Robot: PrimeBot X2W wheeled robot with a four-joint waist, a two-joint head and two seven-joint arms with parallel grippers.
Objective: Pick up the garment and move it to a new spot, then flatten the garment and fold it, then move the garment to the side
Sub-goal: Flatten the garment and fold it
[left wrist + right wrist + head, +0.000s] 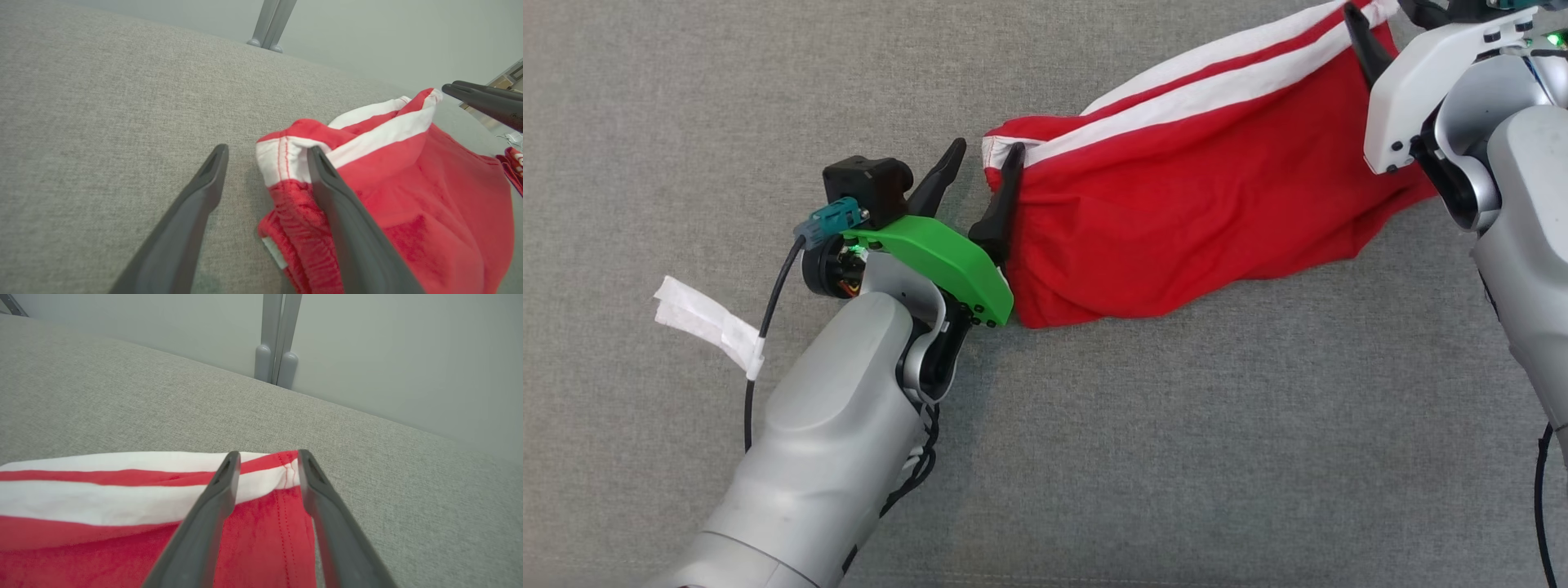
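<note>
The garment (1209, 204) is red with white side stripes and lies stretched out on the grey fabric surface (1176, 449), from the middle to the upper right. My left gripper (985, 149), under a green cover, stands open at the garment's left end. One finger rests over the cloth's edge and the other is off it on the bare surface. In the left wrist view the left gripper (266, 150) is spread wide around the garment's (408, 183) white-hemmed corner. My right gripper (269, 454) is open over the garment's (102, 498) far striped corner, which is raised off the surface between its fingers (1362, 39).
A white tape tag (707, 322) hangs on the left arm's cable. A grey post (278, 347) stands against the wall past the surface's far edge. Another bit of red cloth (512, 163) shows at the right edge of the left wrist view.
</note>
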